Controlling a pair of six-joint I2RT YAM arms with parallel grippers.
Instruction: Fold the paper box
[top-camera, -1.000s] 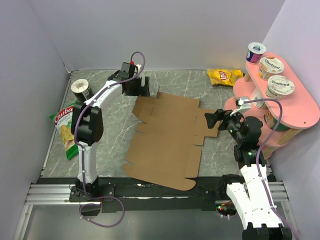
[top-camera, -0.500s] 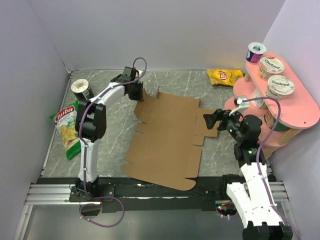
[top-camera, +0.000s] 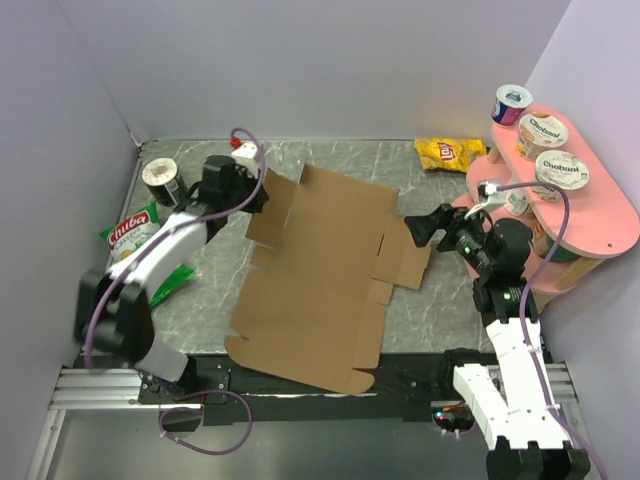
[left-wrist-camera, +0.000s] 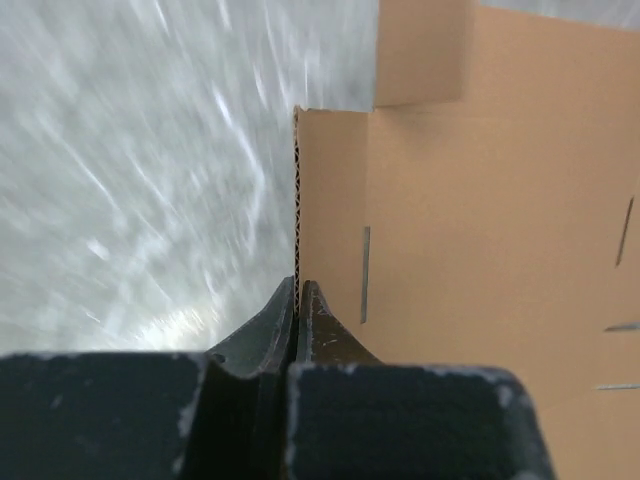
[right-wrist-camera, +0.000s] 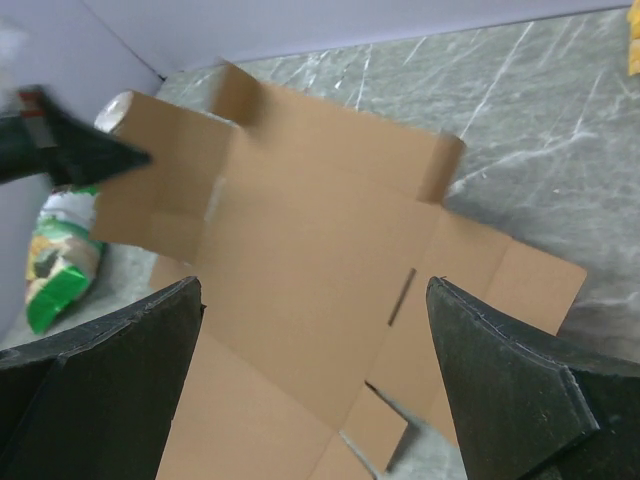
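The paper box (top-camera: 320, 270) is a flat brown die-cut cardboard sheet lying on the grey marbled table, its far-left corner tilted up. My left gripper (top-camera: 255, 192) is shut on that corner flap. In the left wrist view the two fingers (left-wrist-camera: 297, 290) pinch the corrugated edge of the sheet (left-wrist-camera: 480, 200) between them. My right gripper (top-camera: 420, 228) hovers open over the sheet's right side flaps. In the right wrist view its fingers (right-wrist-camera: 313, 284) stand wide apart above the cardboard (right-wrist-camera: 300, 230) with nothing between them.
A green chips bag (top-camera: 135, 245) and a dark can (top-camera: 160, 178) lie at the left wall. A yellow chips bag (top-camera: 450, 152) lies at the back right. A pink two-tier shelf (top-camera: 600, 215) with yogurt cups stands close beside the right arm.
My left gripper has shut on the sheet's far-left corner and pulled back to the left. The whole sheet slid left with it. The right gripper stayed open and rose slightly.
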